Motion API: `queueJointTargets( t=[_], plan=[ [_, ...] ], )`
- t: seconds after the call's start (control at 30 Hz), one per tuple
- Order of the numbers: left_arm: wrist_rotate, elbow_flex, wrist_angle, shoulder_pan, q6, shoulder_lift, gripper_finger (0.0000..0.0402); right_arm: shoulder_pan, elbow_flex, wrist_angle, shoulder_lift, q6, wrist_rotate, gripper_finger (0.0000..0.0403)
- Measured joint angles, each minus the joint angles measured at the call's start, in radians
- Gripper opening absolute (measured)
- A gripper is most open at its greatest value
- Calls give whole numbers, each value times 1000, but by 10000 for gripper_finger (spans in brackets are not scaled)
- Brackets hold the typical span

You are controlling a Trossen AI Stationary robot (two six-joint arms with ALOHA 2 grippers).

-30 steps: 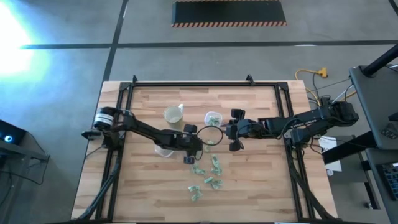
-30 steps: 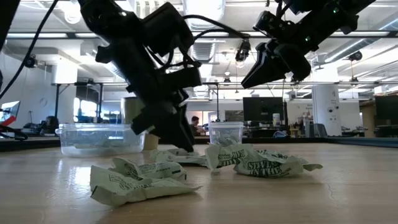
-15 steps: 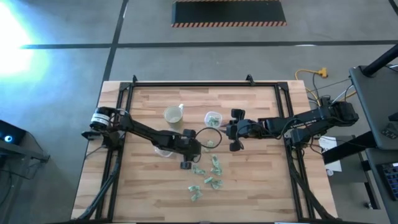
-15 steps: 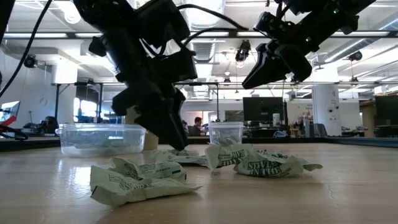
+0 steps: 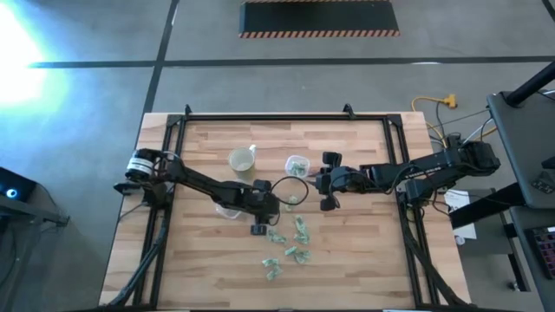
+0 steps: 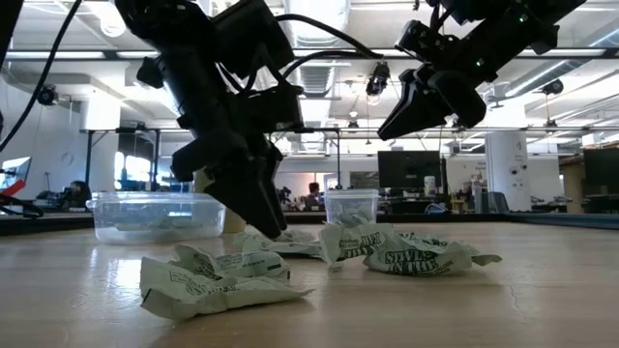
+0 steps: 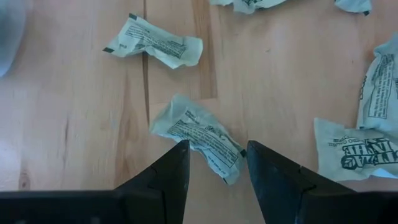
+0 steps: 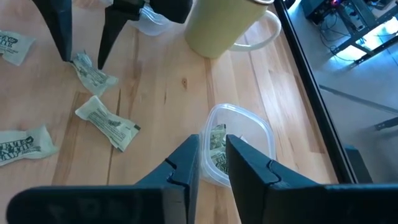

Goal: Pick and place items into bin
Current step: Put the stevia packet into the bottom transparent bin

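Wooden slats of the table (image 5: 208, 251) run under a loose scatter of crinkled wrapped items; at least seven lie bare on the wood in the high view, though some overlap and the count is unsure. One item (image 7: 198, 135) lies flat just ahead of the left gripper (image 7: 214, 163), its long axis slanting across the gap, the near end resting between the two fingertips; the jaws stand apart, straddling it without clamping. A second item (image 7: 154, 45) lies farther off, also flat and slanted, well apart from the jaws. The right gripper (image 8: 212, 152) hangs above a small clear bin (image 8: 239, 148) that already holds a few pieces, its jaws nearly together with only a thin gap and nothing between them. A second, wider clear bin (image 6: 155, 215) sits beyond the left arm; one yellowish cup (image 5: 242, 159) stands near the small bin.
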Motion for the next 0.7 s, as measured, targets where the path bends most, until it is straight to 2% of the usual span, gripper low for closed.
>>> queueJointTargets(
  t=[0.4, 0.7],
  plan=[
    [39, -5, 7, 2, 0, 17, 135, 0, -1, 3, 0, 1, 0, 78],
    [42, -5, 0, 2, 8, 12, 44, 0, -4, 1, 0, 1, 0, 68]
  ],
)
